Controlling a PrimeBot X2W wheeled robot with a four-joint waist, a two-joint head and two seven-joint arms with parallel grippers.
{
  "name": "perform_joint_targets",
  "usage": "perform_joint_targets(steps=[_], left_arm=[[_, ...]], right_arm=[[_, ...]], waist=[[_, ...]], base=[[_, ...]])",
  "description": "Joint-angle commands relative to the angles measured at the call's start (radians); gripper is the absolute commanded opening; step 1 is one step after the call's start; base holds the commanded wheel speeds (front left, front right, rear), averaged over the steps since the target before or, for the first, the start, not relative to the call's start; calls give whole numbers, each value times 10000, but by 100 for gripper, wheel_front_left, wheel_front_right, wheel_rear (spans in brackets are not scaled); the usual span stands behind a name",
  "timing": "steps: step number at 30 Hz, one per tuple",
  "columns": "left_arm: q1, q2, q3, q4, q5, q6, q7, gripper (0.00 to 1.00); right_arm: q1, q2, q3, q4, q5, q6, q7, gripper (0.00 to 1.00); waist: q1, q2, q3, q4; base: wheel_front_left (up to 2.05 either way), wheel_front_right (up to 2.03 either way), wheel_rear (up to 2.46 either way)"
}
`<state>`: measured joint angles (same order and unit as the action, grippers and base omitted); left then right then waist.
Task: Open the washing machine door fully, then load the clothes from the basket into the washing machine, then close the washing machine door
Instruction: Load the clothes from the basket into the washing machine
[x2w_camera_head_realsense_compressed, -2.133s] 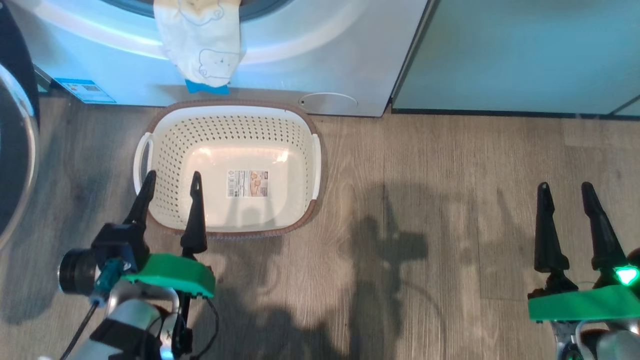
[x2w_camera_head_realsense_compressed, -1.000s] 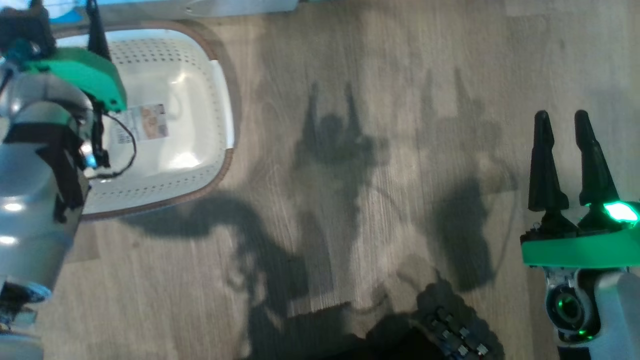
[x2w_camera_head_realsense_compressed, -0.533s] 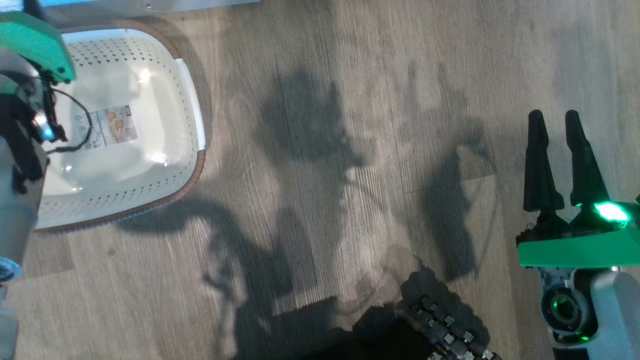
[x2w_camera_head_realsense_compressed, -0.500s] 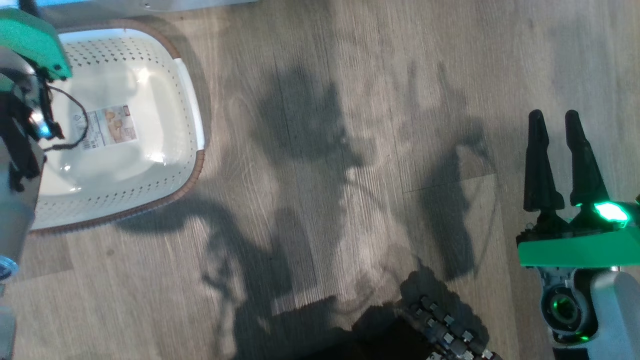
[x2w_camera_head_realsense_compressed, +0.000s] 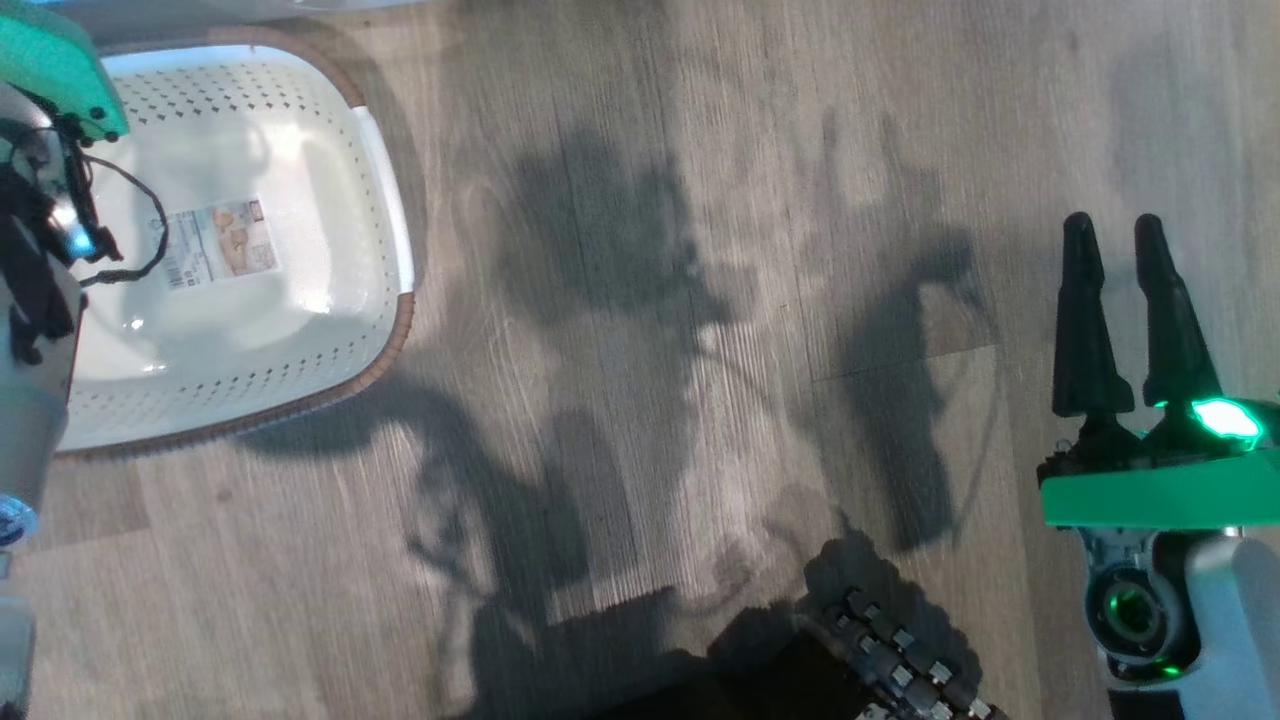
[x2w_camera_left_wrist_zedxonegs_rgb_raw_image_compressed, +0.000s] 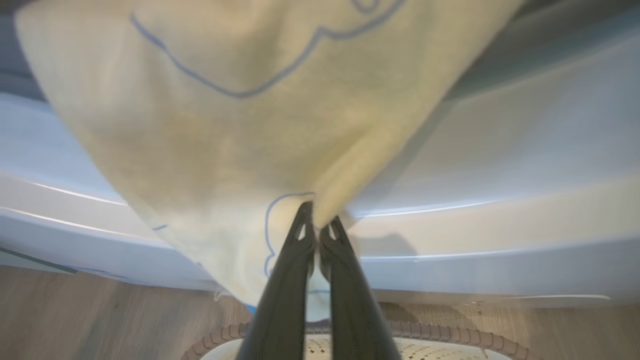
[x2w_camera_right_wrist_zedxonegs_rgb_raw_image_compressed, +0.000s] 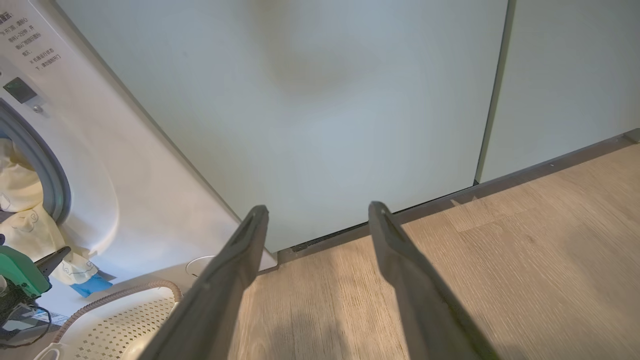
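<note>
- One of the clothes (x2w_camera_left_wrist_zedxonegs_rgb_raw_image_compressed: 225, 125) is hanging from the washing machine (x2w_camera_right_wrist_zedxonegs_rgb_raw_image_compressed: 125, 165) opening, the left gripper (x2w_camera_left_wrist_zedxonegs_rgb_raw_image_compressed: 315, 220) pinching it tight.
- The basket (x2w_camera_head_realsense_compressed: 390, 250) is lying empty and the right gripper (x2w_camera_head_realsense_compressed: 1110, 230) is hanging wide apart; tucking in and closing the door are remaining.

Two seconds ago the left gripper (x2w_camera_left_wrist_zedxonegs_rgb_raw_image_compressed: 316, 222) hung open over the basket (x2w_camera_head_realsense_compressed: 392, 300). It now reaches the clothes (x2w_camera_left_wrist_zedxonegs_rgb_raw_image_compressed: 225, 125) draped down the front of the washing machine (x2w_camera_left_wrist_zedxonegs_rgb_raw_image_compressed: 500, 220), its fingers pinched on a fold. The head view has swung right and down, putting the basket at its upper left and bringing a dark roller wheel (x2w_camera_head_realsense_compressed: 890, 650) in at the bottom.
</note>
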<state>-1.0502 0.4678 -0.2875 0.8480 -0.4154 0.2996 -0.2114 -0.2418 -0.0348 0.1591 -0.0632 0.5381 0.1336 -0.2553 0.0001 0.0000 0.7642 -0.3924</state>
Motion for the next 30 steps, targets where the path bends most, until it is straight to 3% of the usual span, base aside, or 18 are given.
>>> perform_joint_targets(steps=[1, 8, 14, 24, 30], left_arm=[[-135, 370, 275, -228, -40, 84, -77, 0], [382, 180, 110, -1373, -187, -5, 119, 0], [1140, 507, -26, -3088, -254, 64, 1012, 0], [2173, 2211, 329, -7842, -48, 782, 3055, 0], [1732, 3095, 431, -9089, 165, 828, 4302, 0]], right_arm=[[-10, -154, 44, -253, 33, -29, -65, 100], [114, -154, -182, -302, -237, -29, -65, 100], [160, -154, -370, -341, -447, -29, -65, 100], [203, -154, -449, -439, -1003, -29, -65, 100], [130, -154, -321, -441, -1097, -29, -65, 100]], waist=[[-1, 0, -26, 87], [-1, 0, -173, 571], [-1, 0, -277, 868], [-1, 0, -326, 1109], [-1, 0, -314, 969]], base=[[0, 0, 0], [0, 0, 0], [0, 0, 0], [0, 0, 0], [0, 0, 0]])
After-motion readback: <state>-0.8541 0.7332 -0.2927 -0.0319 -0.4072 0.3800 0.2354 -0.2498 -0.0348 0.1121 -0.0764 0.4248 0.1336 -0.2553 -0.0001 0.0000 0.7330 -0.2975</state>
